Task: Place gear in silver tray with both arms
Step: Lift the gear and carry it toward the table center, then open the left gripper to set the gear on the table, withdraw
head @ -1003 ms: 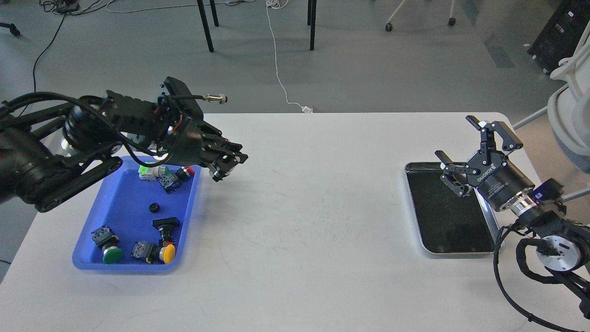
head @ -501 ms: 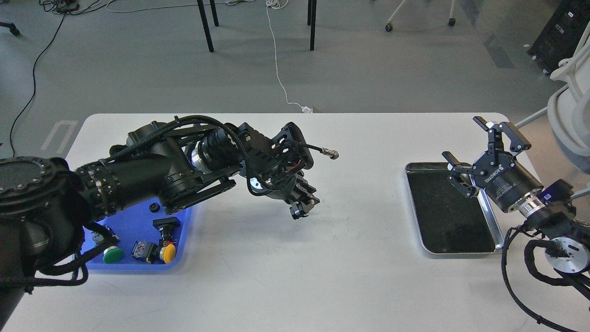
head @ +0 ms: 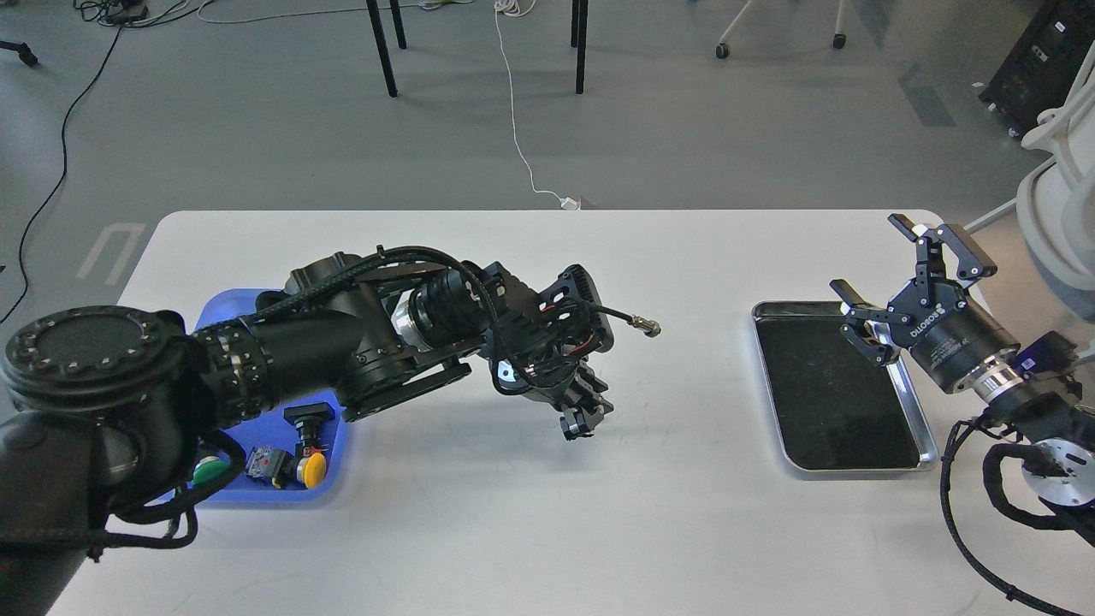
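The silver tray (head: 855, 467), shiny-rimmed with a black inside, lies at the table's right and holds nothing. My right gripper (head: 866, 257) hovers open and empty over the tray's far right part. My left arm reaches across the blue tray to the table's middle. My left gripper (head: 584, 419) points down just above the tabletop, well left of the silver tray. Its fingers look closed together, and I cannot tell whether a small part sits between them. I cannot make out a gear, and my left arm hides much of the blue tray.
The blue plastic tray (head: 335, 479) at the left holds push buttons, among them a yellow one (head: 313, 469) and a green one (head: 205, 470). A cable with a metal plug (head: 650, 327) sticks out from my left wrist. Bare white table lies between the grippers.
My left arm has swung from over the blue tray rightward to the table's middle and lowered. My right gripper has drifted slightly right and stayed open.
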Motion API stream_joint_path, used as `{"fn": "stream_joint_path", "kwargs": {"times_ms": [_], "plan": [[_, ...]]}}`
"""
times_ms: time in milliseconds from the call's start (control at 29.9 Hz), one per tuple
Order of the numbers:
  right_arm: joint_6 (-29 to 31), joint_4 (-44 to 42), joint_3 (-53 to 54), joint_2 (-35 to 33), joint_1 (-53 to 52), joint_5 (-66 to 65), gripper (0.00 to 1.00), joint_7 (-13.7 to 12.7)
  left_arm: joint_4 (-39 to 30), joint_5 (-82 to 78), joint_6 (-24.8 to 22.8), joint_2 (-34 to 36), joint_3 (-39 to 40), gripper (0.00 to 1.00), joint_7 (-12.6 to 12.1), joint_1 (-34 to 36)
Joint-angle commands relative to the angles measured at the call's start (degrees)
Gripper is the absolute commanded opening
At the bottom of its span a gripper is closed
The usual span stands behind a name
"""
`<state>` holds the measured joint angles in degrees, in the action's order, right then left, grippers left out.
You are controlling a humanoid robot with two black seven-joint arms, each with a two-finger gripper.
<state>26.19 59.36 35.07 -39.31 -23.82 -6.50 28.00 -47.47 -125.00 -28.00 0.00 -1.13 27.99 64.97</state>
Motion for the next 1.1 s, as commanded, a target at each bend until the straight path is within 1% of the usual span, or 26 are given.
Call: {"fn": "stream_joint_path", "kwargs": {"times_ms": [0, 100, 201, 234, 301, 401, 468, 568, 669, 769, 869, 969, 1070], "plan": [[0.0, -0.04, 0.0, 0.02, 0.0, 0.0, 0.99, 0.0, 0.1, 0.0, 0.0, 0.0, -0.02, 0.16, 0.01, -0.45], [0.0, -0.04, 0.0, 0.02, 0.0, 0.0, 0.99, 0.0, 0.1, 0.0, 0.0, 0.0, -0.02, 0.2, 0.01, -0.89], [0.0, -0.04, 0.0, 0.02, 0.0, 0.0, 0.99, 0.0, 0.1, 0.0, 0.0, 0.0, -0.02, 0.26, 0.01, -1.42], [0.0, -0.04, 0.0, 0.02, 0.0, 0.0, 0.99, 0.0, 0.1, 0.0, 0.0, 0.0, -0.02, 0.3, 0.01, -1.51], [0.0, -0.04, 0.0, 0.02, 0.0, 0.0, 0.99, 0.0, 0.1, 0.0, 0.0, 0.0, -0.02, 0.38, 0.01, -1.51], [0.0, -0.04, 0.0, 0.02, 0.0, 0.0, 0.99, 0.0, 0.1, 0.0, 0.0, 0.0, -0.02, 0.59, 0.01, -1.34], [0.0, -0.04, 0.0, 0.02, 0.0, 0.0, 0.99, 0.0, 0.1, 0.0, 0.0, 0.0, 0.07, 0.7, 0.01, -1.42], [0.0, -0.04, 0.0, -0.06, 0.0, 0.0, 0.99, 0.0, -0.08, 0.0, 0.0, 0.0, 0.42, 0.77, 0.01, -1.33], [0.0, 0.05, 0.0, -0.06, 0.0, 0.08, 0.99, 0.0, -0.6, 0.0, 0.4, 0.0, 1.39, 0.81, 0.01, -1.07], [0.0, 0.05, 0.09, -0.15, 0.0, 0.0, 0.99, 0.0, -1.3, 0.97, 1.81, 0.0, 4.45, 0.88, 0.01, -0.81], [0.0, 0.05, 0.09, -0.15, 0.0, 0.0, 0.99, 0.0, -1.57, 11.93, 2.6, 2.89, 8.76, 0.93, 0.01, -0.72], [0.09, 0.05, 0.0, -0.06, 0.08, 0.0, 0.99, 0.0, -1.57, 24.68, 4.27, 8.43, 10.7, 0.93, 0.01, -1.16], [0.26, 0.31, 0.0, -0.15, 0.0, 0.0, 0.99, 0.0, -1.83, 42.14, 7.95, 14.31, 11.23, 0.94, 0.01, -3.43]]}}
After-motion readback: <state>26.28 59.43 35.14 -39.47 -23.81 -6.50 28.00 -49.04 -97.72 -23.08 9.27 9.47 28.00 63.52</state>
